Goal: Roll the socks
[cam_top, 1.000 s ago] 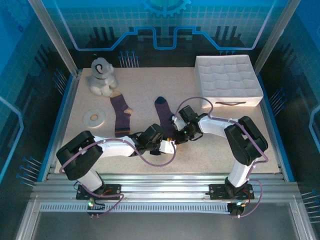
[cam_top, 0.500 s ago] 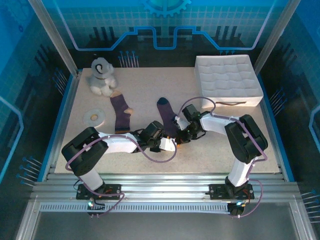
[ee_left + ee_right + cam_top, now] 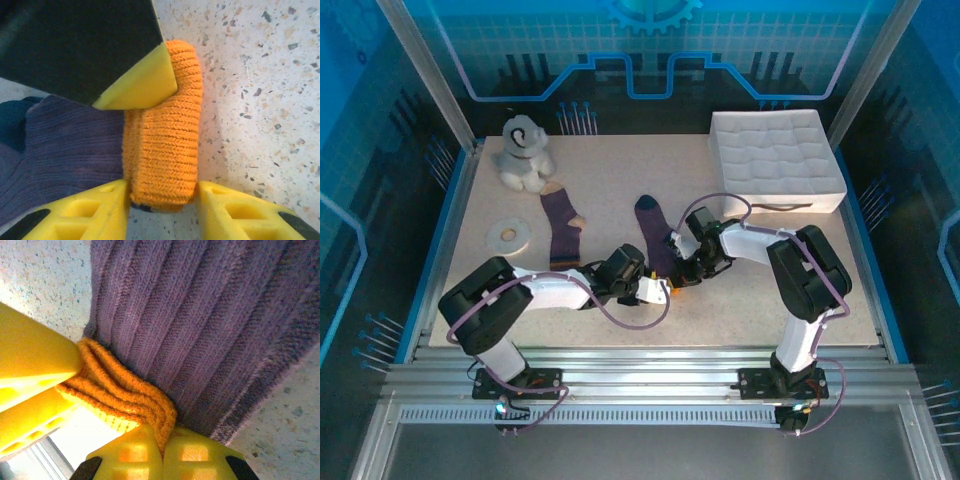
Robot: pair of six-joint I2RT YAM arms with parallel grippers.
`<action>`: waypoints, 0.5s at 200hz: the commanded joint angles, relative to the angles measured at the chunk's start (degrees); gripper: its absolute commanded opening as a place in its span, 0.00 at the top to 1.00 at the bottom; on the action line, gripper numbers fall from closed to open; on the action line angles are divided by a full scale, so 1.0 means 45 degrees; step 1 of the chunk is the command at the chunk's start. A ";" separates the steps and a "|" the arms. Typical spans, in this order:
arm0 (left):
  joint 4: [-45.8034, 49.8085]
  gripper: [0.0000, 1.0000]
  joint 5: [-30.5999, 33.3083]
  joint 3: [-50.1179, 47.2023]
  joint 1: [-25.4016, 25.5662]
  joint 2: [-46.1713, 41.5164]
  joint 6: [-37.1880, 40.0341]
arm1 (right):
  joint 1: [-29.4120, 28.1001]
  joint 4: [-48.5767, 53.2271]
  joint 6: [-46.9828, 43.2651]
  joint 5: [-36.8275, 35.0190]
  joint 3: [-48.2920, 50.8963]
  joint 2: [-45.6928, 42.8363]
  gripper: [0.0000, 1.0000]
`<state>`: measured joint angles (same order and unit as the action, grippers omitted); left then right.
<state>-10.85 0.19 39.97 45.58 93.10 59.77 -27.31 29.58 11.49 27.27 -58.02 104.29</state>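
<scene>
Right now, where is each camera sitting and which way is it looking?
Top external: above and behind the bases, looking down on the table; both arms show.
Left wrist: on the left arm, facing down at the orange cuff between the fingers of the left gripper.
Right wrist: on the right arm, close over the purple sock; the right gripper pinches the cuff.
Both wrist views share that cuff.
</scene>
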 commanded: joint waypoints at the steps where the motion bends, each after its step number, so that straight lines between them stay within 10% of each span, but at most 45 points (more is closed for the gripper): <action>1: -0.0079 0.62 -0.0549 -0.0372 -0.0080 -0.0897 -0.0389 | 0.0107 0.1102 -0.0257 -0.0688 0.0139 0.0544 1.00; 100: 0.0530 0.71 -0.0598 0.0464 0.0486 0.0150 0.0385 | 0.0155 0.1312 -0.0423 -0.0421 0.0003 0.0750 1.00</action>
<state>-10.13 -1.28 39.33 47.48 91.26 59.13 -27.29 30.70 10.46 27.59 -58.87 105.01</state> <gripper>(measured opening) 0.298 0.039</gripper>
